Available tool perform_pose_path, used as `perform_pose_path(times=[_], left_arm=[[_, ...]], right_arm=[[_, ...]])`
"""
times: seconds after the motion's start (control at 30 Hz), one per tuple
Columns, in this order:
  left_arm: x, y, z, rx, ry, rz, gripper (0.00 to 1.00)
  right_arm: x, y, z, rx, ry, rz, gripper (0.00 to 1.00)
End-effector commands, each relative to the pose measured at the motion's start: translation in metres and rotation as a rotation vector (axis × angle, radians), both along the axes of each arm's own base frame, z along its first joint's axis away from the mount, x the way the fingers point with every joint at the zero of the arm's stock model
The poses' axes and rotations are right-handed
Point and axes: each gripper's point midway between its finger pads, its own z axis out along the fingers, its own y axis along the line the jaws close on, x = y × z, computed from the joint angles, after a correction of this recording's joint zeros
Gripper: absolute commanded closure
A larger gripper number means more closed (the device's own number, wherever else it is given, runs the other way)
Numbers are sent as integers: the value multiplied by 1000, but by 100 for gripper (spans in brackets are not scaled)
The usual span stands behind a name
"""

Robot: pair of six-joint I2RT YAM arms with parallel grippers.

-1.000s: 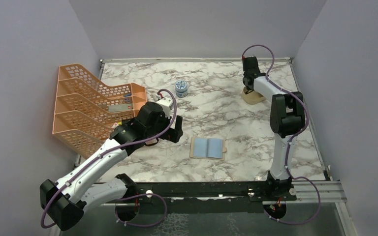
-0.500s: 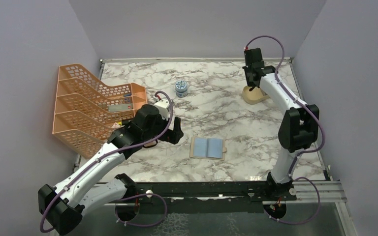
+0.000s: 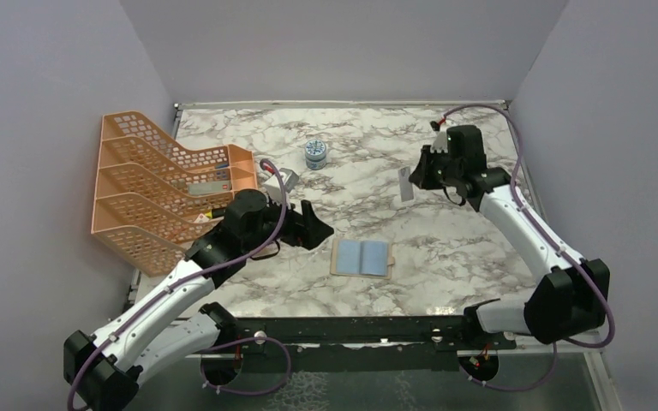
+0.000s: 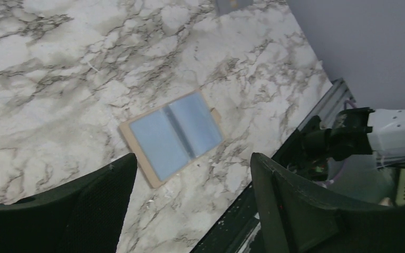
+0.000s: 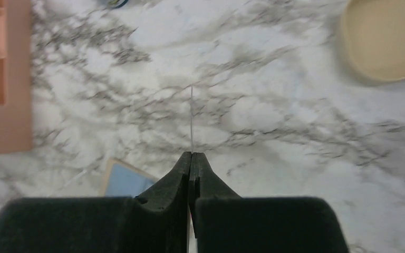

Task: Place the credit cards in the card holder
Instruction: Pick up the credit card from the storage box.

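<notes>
The card holder [image 3: 361,257] lies open and flat on the marble table, tan rim around pale blue pockets. In the left wrist view the card holder [image 4: 171,134] sits just beyond my left gripper [image 4: 191,156], whose jaws stand wide apart with nothing between them. From above, my left gripper [image 3: 315,227] hovers just left of the holder. My right gripper [image 3: 418,175] is shut on a pale credit card [image 3: 405,185], held above the table behind and to the right of the holder. Edge-on, the card [image 5: 191,116] sticks out past the right gripper [image 5: 191,154].
An orange mesh rack [image 3: 158,184] stands along the left side. A small blue-white round tin [image 3: 315,153] sits at the back centre. A beige rounded dish [image 5: 387,42] lies to the right of the right gripper. Black rails [image 3: 377,330] run along the near edge.
The right arm has swung from the beige dish at the back right toward the centre, carrying the card. The left gripper has moved right toward the card holder, and its jaws have narrowed slightly.
</notes>
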Motion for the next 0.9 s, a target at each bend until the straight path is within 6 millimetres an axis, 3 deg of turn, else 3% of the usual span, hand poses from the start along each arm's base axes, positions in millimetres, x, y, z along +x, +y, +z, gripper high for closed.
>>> perform_pose_path(times=[0.0, 0.2, 0.37, 0.63, 0.73, 0.87], left_arm=[[-7, -30, 19, -204, 104, -67, 25], [-9, -61, 30, -335, 199, -143, 36], [-7, -73, 37, -446, 256, -158, 42], [-4, -82, 48, -488, 238, -174, 59], [-6, -84, 47, -491, 250, -177, 60], [-4, -81, 44, -495, 247, -145, 52]], right_arm=[[-46, 68, 29, 393, -17, 221, 99], [-96, 90, 52, 659, 1, 324, 99], [-130, 104, 69, 899, 35, 423, 99], [-145, 109, 72, 973, 69, 497, 99], [-151, 110, 70, 1012, 86, 510, 99], [-156, 109, 66, 1023, 100, 506, 99]])
